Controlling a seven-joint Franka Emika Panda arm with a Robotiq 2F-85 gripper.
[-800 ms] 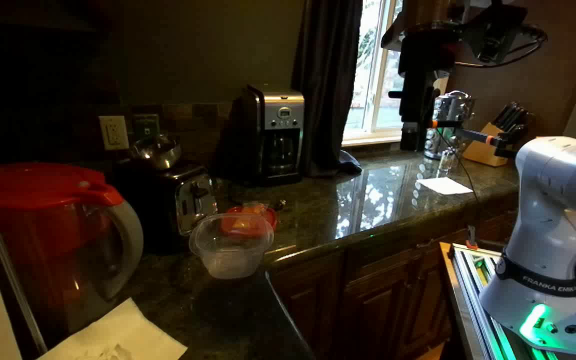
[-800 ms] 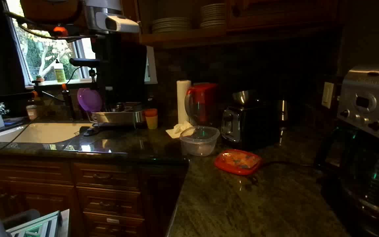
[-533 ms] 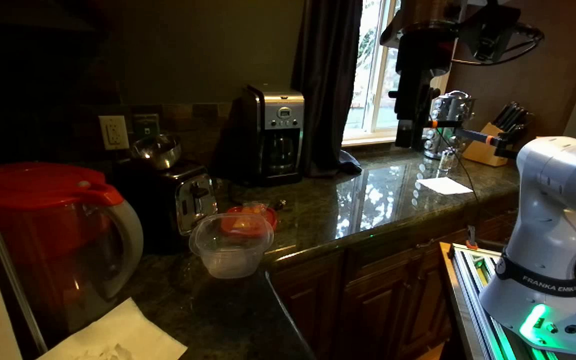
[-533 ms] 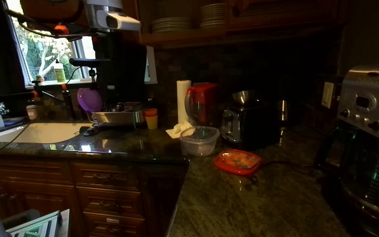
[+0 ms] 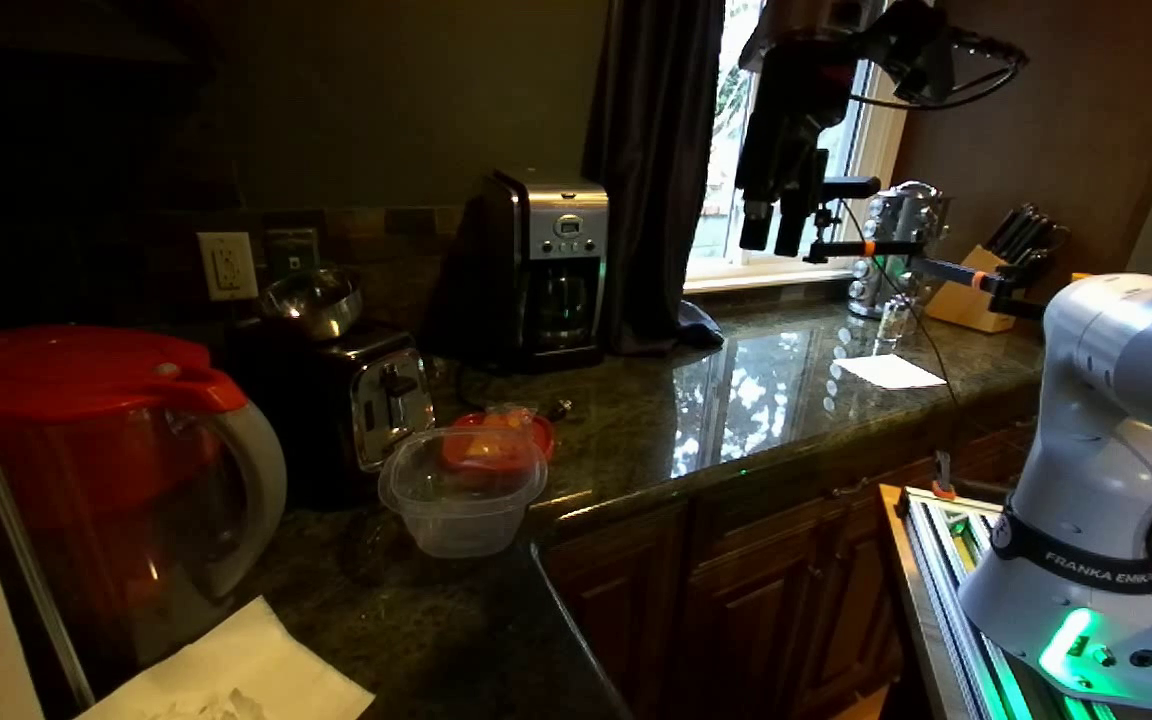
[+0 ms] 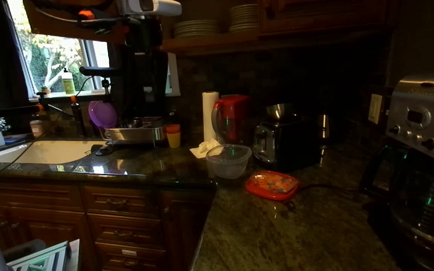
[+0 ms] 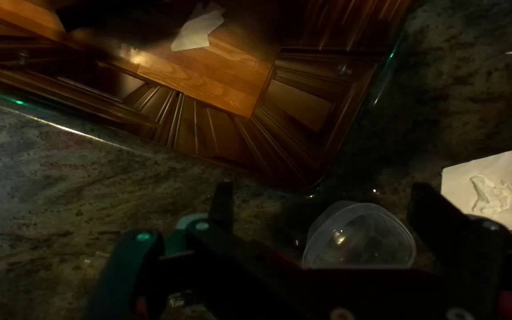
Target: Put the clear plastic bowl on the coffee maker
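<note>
Bowl (image 5: pixel 461 512): stood upright on the table (image 6: pixel 254 233) near its inner corner, well apart from the coffee maker (image 5: pixel 551 270), so I'd say step zero.
End effector (image 7: pixel 322 191): up in the air, fingers spread wide, nothing in them.
Aim: wrist view had the bowl closer to one finger than the other, so tbh a straight drop could've jammed a fingertip on the rim.
Walls: looked thin; too hard a squeeze and they probably would've buckled.
Table edge: right there, so a sideways nudge might've knocked the bowl off.
Neighbors: red lid (image 6: pixel 272 185) and toaster (image 5: pixel 381 410) sat just beside it, easy to clip on a sloppy approach.
Coffee maker top: looked rounded at the front, so a too-far-forward release could've let the bowl slide.
</note>
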